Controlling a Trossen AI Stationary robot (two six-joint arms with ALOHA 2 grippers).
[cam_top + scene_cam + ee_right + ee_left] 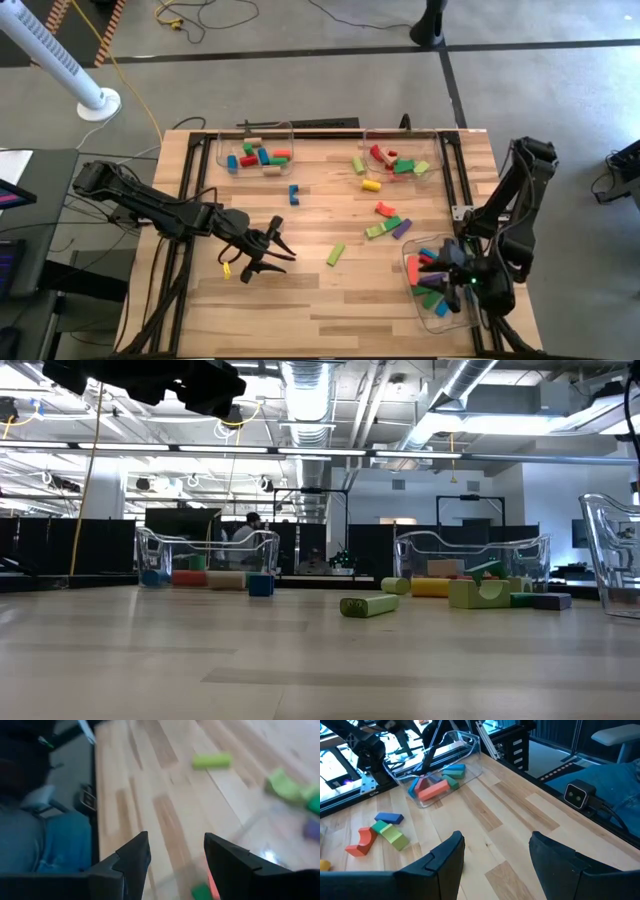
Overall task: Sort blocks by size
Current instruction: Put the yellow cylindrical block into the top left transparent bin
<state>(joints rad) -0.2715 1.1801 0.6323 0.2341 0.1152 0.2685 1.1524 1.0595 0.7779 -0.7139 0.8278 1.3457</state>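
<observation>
Coloured wooden blocks lie scattered on the table: a green one (335, 255) in the middle, a blue one (293, 193), a yellow one (371, 185), and a green and purple cluster (390, 228). My left gripper (279, 245) hovers open at the table's left centre with nothing between its fingers (447, 860). A small yellow cable tag hangs just beside it. My right gripper (442, 272) stands open above the near right tray (412, 285), which holds several blocks (432, 295). Nothing is between its fingers (132, 857).
Two clear trays stand along the far edge, the left one (255, 150) and the right one (400, 152), each with several blocks inside. The table's near middle (330, 310) is bare wood. A black frame rail (185, 200) runs along the left edge.
</observation>
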